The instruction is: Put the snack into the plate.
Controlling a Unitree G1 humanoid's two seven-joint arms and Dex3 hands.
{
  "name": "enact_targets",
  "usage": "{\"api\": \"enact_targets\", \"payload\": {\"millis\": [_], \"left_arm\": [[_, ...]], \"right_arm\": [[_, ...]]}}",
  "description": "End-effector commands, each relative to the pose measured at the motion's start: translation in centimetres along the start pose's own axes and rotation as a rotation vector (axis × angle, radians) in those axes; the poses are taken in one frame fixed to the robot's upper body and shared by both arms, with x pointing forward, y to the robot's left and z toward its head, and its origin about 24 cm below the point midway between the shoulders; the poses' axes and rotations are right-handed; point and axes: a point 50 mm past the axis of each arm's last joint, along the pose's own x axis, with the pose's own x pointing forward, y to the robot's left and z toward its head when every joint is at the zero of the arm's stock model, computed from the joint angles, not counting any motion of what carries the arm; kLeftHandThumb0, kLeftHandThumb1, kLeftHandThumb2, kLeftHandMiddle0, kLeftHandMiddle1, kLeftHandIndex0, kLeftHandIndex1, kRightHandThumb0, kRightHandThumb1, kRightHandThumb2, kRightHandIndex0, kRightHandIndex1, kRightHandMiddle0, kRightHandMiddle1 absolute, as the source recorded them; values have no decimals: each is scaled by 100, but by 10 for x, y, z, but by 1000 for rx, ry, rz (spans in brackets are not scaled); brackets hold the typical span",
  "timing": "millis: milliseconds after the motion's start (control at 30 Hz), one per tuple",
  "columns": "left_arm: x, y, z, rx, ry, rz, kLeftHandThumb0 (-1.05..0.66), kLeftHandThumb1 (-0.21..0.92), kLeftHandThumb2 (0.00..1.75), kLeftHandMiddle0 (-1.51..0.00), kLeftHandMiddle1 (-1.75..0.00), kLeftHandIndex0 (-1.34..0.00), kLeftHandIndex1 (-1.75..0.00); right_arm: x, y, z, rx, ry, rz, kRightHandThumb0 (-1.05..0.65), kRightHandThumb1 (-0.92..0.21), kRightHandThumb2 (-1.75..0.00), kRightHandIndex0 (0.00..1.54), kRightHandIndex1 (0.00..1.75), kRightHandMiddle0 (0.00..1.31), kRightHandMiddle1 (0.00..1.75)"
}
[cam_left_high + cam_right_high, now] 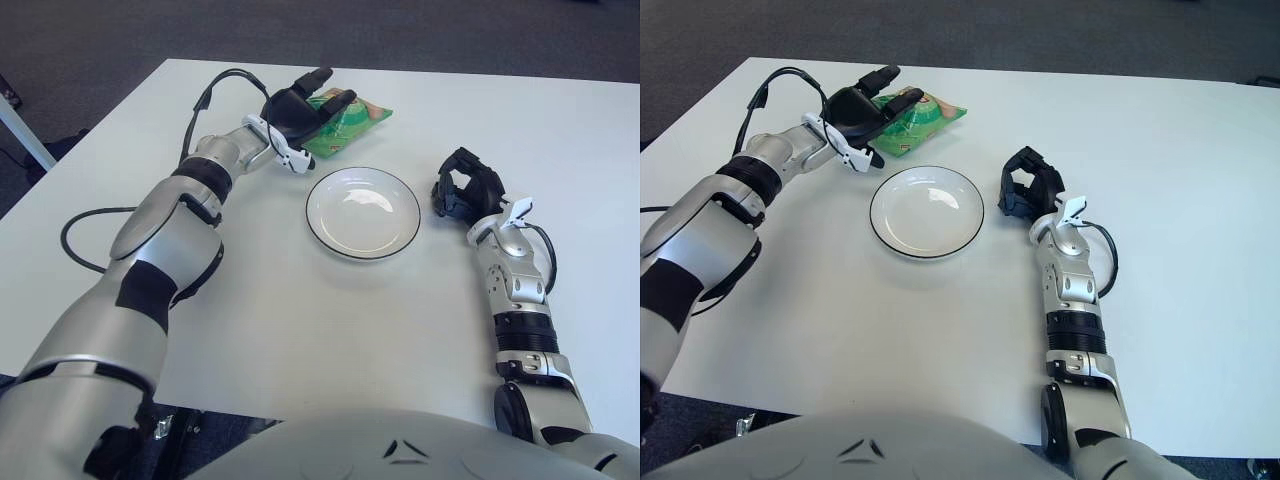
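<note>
Fingers of our left hand spread over the snack, seemingly ungrasped; next we clench, then carry to the plate.

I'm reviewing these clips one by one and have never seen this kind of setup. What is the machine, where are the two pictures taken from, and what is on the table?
This is a humanoid robot with two silver arms, each ending in a black three-finger hand. Both pictures come from a stereo camera on its head, looking down at a white table; they show the same scene from slightly different spots.

Two things lie on the table: a white plate with a dark rim, holding nothing, and a green snack packet just beyond it, toward the robot's left.

The left hand is reaching over the near end of the packet, fingers spread above it. It has not closed on it, and the packet lies flat on the table. The right hand shows to the right of the plate, fingers curled, holding nothing.

So the snack is not yet in the plate.
</note>
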Motion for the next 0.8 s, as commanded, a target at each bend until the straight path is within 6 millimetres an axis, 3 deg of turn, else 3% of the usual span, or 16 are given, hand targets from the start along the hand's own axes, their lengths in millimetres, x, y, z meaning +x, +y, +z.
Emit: {"api": "enact_targets", "payload": {"millis": [0, 767], "left_arm": [[-3, -6, -1, -7, 43, 10, -98, 83, 16, 0, 0, 0, 0], [-10, -30, -3, -67, 240, -116, -94, 84, 16, 0, 0, 0, 0]], "right_arm": [[-17, -4, -32, 22, 137, -21, -46, -40, -122, 130, 175, 55, 175], [-20, -3, -29, -6, 148, 11, -46, -39, -123, 130, 175, 56, 175]]}}
